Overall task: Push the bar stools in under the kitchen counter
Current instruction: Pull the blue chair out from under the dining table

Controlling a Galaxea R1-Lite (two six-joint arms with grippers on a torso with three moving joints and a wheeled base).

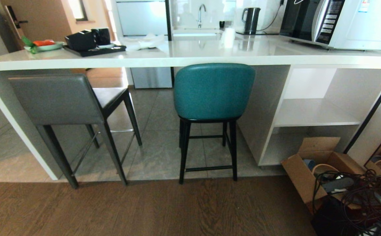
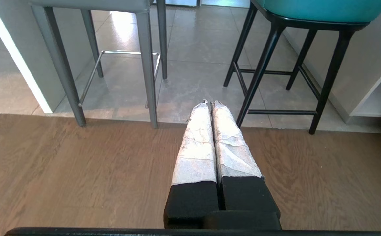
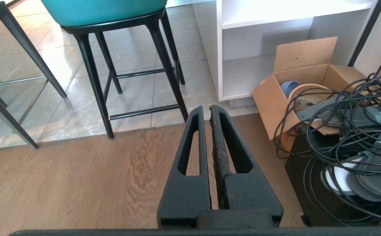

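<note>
My left tool (image 2: 210, 103) hangs closed and empty over the wood floor (image 2: 78, 170), its wrapped fingers (image 2: 197, 141) pressed together and pointing between the two stools. My right tool (image 3: 206, 109) is closed and empty too, just short of the tile edge. Ahead, the grey stool (image 1: 57, 98) sits on the left and the teal stool (image 1: 213, 91) beside it, both with their backs at the white worktop's (image 1: 190, 60) front edge. A cardboard box (image 1: 308, 170) and tangled cables (image 1: 364, 196) lie to the right.

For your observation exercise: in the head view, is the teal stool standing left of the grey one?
No, the teal stool stands to the right of the grey stool.
</note>
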